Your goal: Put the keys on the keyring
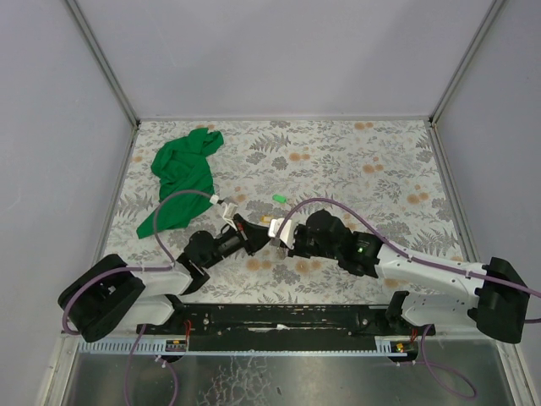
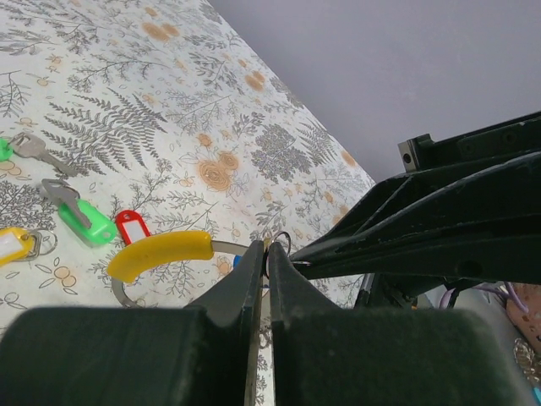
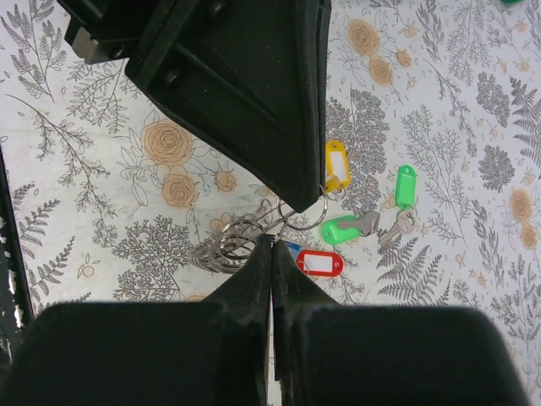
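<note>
My right gripper pinches the keyring; the left gripper has its fingers pressed together; the keys at three o'clock look unthreaded.

The table wears a leaf-and-flower print. On it lie a crumpled green cloth at the far left and, mid-table, loose keys — a yellow tag, a red tag, two green tags.

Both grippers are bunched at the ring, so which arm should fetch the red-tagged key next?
Left, probably. The red-tagged key lies just beside the left gripper, whose fingers are shut and would need opening. The right gripper seems pinched on the ring, so it is not free.
</note>
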Motion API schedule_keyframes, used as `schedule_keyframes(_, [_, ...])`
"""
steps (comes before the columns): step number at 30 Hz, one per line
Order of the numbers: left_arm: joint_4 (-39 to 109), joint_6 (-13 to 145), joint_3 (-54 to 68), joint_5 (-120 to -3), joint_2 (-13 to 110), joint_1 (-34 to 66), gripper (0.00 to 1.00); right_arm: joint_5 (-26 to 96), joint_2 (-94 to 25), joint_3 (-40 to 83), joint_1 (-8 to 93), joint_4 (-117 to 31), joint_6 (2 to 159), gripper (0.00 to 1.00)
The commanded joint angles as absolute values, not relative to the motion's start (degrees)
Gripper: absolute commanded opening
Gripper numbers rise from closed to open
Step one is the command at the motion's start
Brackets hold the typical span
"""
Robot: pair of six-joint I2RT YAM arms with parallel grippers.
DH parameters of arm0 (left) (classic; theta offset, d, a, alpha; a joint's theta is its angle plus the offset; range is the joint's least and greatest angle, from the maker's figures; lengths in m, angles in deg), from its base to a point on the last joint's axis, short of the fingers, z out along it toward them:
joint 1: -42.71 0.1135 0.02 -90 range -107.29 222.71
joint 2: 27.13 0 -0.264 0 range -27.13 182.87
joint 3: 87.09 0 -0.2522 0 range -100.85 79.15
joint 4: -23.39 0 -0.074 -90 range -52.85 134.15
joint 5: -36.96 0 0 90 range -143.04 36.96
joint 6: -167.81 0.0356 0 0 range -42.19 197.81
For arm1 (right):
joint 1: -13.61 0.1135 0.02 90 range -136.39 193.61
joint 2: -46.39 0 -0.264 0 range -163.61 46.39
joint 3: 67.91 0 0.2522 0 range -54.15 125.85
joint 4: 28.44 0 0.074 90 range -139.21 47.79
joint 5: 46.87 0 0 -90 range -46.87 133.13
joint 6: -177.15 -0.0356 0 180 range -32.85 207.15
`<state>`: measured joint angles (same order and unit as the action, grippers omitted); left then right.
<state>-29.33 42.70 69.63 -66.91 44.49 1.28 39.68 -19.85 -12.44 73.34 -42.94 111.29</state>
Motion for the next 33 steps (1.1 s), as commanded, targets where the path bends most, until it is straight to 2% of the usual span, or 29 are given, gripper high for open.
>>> schedule_keyframes(1, [-37.51, 41.66, 70.32, -58.59, 44.65, 1.47, 0.0, 39.31, -19.15, -10.8, 75.14, -44.02, 111.86, 0.0])
schedule_keyframes(7, [-33.54, 45.55, 71.27, -63.17, 43.85, 1.48, 0.15, 41.73, -17.36, -9.41, 75.15, -46.31, 113.45, 0.0])
schedule_keyframes(13, [-25.72, 54.44, 71.15, -66.53, 39.08, 1.6, 0.25, 42.28, -17.08, -8.18, 75.14, -47.82, 114.63, 0.0])
schedule_keyframes(21, [-13.26, 67.13, 66.11, -78.51, 35.46, 3.7, 0.3, 42.56, -16.92, -6.92, 75.14, -49.56, 115.69, 0.0])
schedule_keyframes(33, [-4.61, 84.78, 58.15, -98.68, 41.09, 7.51, 0.33, 41.14, -17.99, -5.59, 75.14, -51.36, 115.97, 0.0])
